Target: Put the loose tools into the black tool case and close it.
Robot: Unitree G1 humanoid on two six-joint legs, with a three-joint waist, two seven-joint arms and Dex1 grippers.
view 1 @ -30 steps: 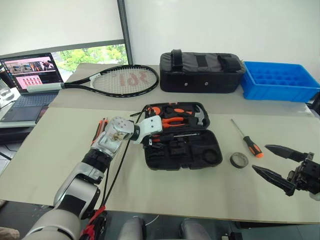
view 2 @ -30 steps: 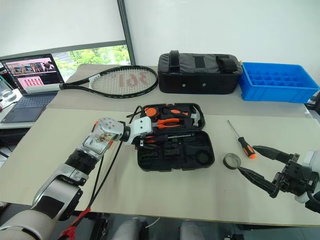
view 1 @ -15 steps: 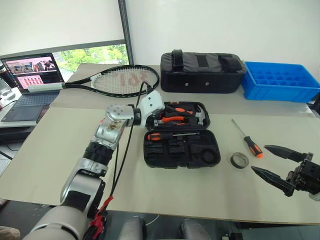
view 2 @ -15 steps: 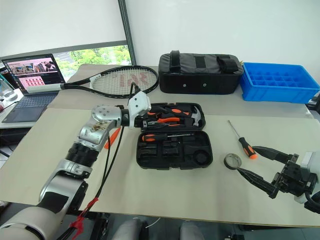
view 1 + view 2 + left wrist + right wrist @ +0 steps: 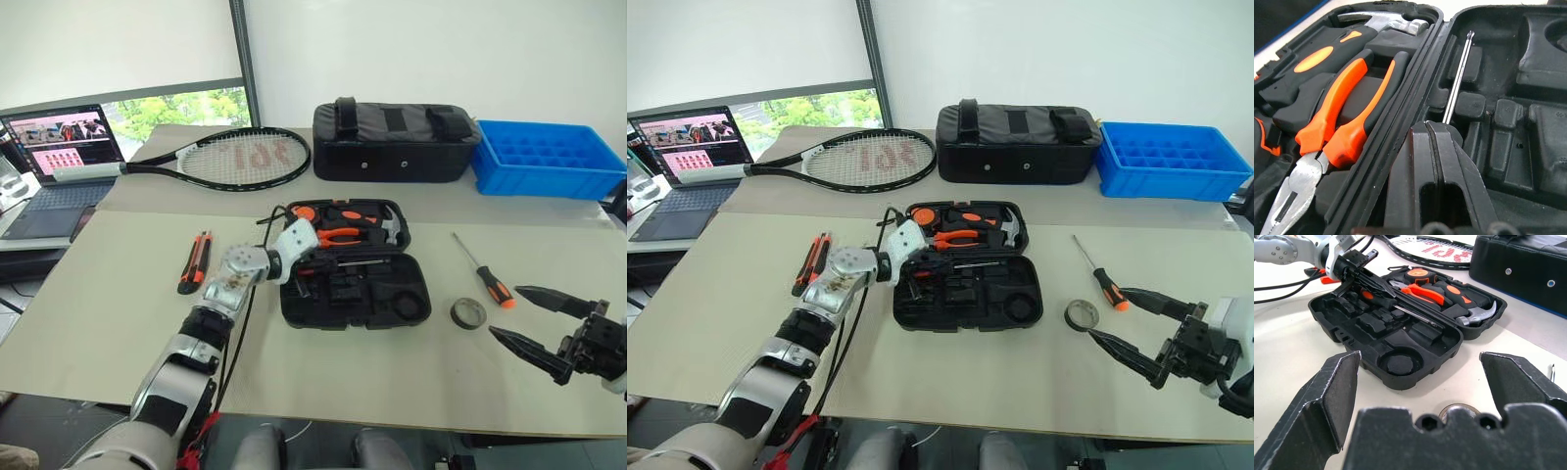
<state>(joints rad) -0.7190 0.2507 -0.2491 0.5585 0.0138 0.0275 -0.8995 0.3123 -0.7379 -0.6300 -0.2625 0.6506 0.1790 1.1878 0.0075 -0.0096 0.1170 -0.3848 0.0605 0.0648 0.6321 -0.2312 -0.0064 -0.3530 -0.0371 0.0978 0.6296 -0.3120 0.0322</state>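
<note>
Left gripper (image 5: 306,266) back down in the case (image 5: 392,311), clenched empty.
Head views: half a second ago it hovered higher; knife (image 5: 194,261) lies left, screwdriver (image 5: 482,271) and tape (image 5: 468,313) right. Left wrist: fingers (image 5: 1442,166) pressed together over a slotted screwdriver shaft (image 5: 1457,78). Right wrist: right gripper (image 5: 1418,382) spread wide, unmoved.

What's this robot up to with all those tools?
It is packing loose tools into an open black tool case. Its left end effector is shut and sits over a screwdriver lying in the case. The right end effector hovers open near a tape roll and another screwdriver. A utility knife lies left of the case.
</note>
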